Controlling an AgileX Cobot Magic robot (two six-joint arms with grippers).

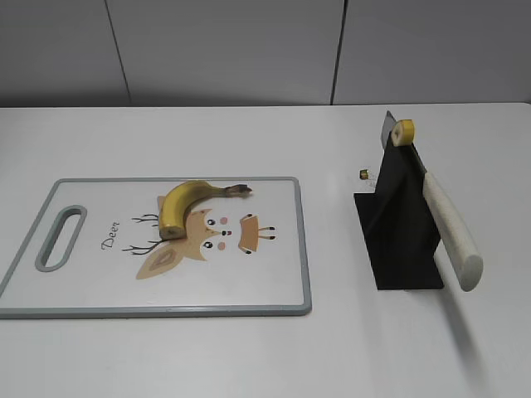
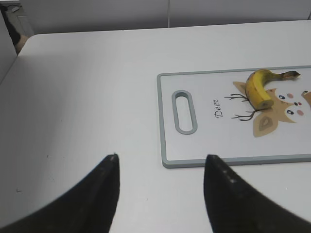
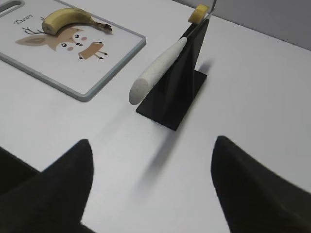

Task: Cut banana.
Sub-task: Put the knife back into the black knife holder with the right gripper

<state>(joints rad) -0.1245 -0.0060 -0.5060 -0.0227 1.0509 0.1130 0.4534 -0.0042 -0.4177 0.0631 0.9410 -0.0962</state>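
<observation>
Your first job here is to get the knife (image 1: 448, 228) out of its black stand (image 1: 398, 224), and neither arm has started on it: your right hand (image 3: 150, 184) hangs over the bare tabletop (image 1: 207, 348) short of the stand with its fingers spread wide and holding nothing, and your left hand (image 2: 160, 194) is likewise open and empty, off the handle-slot end of the cutting board (image 1: 299, 249). The knife leans in the stand with its pale speckled handle sloping down and out towards the near side, so bring the right hand in around the middle of that handle, close squarely across it, and draw it out along the line of the slope rather than straight up, or I judge the light stand may tip or drag along with it. A small yellow fitting (image 1: 404, 132) sits by the top of the blade. The banana (image 1: 187, 203) lies on the board, on top of the deer print, with its dark stem pointing towards the stand and its blunt cut end at the other side. Use the left hand to steady it near that blunt end, well clear of where the blade will come down. As for containers, the stand is the only holder in view, and it holds just the knife.
</observation>
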